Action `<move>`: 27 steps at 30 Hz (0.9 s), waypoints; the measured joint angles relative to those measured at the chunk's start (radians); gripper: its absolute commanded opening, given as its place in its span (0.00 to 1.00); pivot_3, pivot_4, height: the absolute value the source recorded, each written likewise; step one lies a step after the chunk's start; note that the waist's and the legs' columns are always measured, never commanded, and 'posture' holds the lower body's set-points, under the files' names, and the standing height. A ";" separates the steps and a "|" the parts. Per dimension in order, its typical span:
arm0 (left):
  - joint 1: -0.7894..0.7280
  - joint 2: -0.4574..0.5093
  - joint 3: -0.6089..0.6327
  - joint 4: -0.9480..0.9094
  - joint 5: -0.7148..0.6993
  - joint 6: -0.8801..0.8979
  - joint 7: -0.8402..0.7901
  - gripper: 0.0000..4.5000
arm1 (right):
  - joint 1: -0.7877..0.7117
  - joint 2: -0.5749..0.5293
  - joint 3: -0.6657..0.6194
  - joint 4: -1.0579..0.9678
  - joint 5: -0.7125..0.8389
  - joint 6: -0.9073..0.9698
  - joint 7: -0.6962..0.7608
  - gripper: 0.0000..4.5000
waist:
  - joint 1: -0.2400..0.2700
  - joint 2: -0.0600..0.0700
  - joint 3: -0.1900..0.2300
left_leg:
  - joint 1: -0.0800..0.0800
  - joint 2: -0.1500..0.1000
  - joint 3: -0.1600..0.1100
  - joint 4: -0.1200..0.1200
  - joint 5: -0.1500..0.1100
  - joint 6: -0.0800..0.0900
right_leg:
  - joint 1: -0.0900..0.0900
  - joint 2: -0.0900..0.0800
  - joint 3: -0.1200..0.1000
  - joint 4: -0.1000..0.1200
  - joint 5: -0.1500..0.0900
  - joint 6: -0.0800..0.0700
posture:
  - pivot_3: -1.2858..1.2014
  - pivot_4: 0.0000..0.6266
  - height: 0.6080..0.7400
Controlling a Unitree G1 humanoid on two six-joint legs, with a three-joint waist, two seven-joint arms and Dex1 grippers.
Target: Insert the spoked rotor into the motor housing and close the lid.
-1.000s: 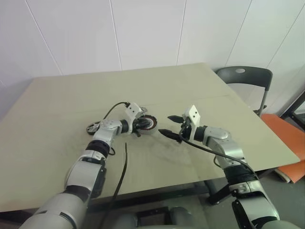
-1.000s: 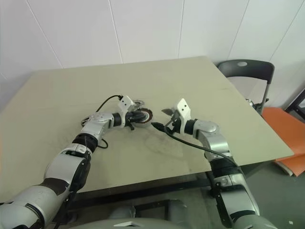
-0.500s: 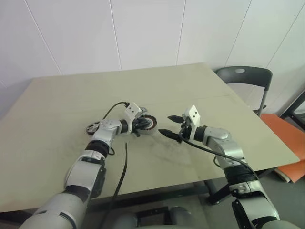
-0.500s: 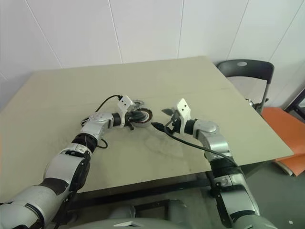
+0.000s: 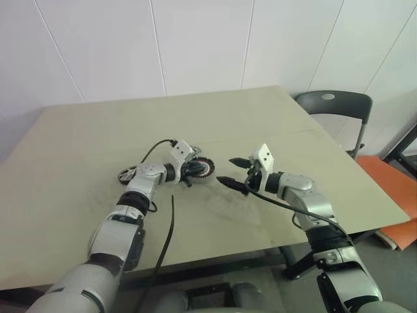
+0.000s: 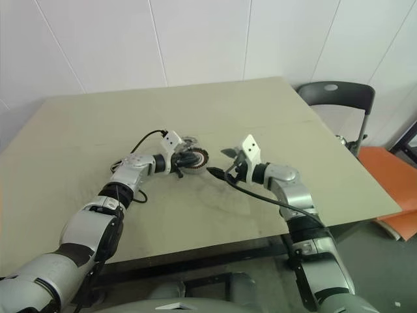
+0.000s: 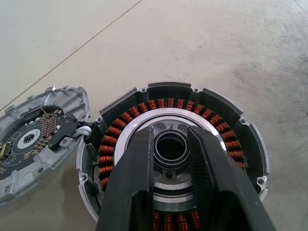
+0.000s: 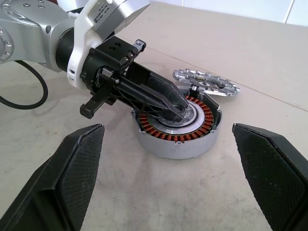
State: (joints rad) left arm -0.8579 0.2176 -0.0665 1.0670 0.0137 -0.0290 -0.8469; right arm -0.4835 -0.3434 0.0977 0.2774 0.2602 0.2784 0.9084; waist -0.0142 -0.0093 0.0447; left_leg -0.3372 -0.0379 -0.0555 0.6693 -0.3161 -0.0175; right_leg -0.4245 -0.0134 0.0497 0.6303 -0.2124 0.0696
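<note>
The motor housing, a silvery can ringed with red-copper coils, sits mid-table. My left gripper reaches into it, fingers shut on a small dark ring at its centre; whether that ring belongs to the housing I cannot tell. The lid, a flat plate carrying a circuit board, leans against the housing, joined to it by white wires. The spoked rotor rests on the table by my left wrist. My right gripper hovers just right of the housing, open wide and empty.
A black cable trails over the table's near edge. A dark chair and an orange seat stand off the table's right side. The tan table stretches away behind the housing.
</note>
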 measured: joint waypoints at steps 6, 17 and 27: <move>0.000 0.000 0.000 0.000 0.000 0.000 0.001 0.16 | 0.001 0.000 0.000 0.000 0.000 0.000 0.000 1.00 | 0.000 0.000 0.000 | 0.000 0.000 0.000 0.000 0.000 0.000 | 0.000 0.000 0.000 0.000 0.000 0.000 | 0.52 0.00 1.00; 0.000 0.000 0.000 0.000 0.003 -0.001 0.002 0.16 | 0.003 0.000 0.000 0.000 0.000 0.000 0.000 1.00 | 0.000 0.000 0.000 | 0.000 0.000 0.000 0.000 0.000 0.000 | 0.000 0.000 0.000 0.000 0.000 0.000 | 0.52 0.00 1.00; 0.000 -0.001 0.000 0.001 0.008 -0.002 0.003 0.16 | 0.003 0.000 0.000 0.000 0.000 0.000 0.001 1.00 | 0.000 0.000 0.000 | 0.000 0.000 0.000 0.000 0.000 0.000 | 0.000 0.000 0.000 0.000 0.000 0.000 | 0.52 0.00 1.00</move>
State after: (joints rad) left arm -0.8579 0.2164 -0.0668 1.0676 0.0218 -0.0310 -0.8436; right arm -0.4805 -0.3436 0.0977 0.2774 0.2602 0.2784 0.9091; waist -0.0137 -0.0093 0.0446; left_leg -0.3371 -0.0379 -0.0555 0.6693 -0.3161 -0.0175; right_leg -0.4245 -0.0134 0.0496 0.6304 -0.2124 0.0696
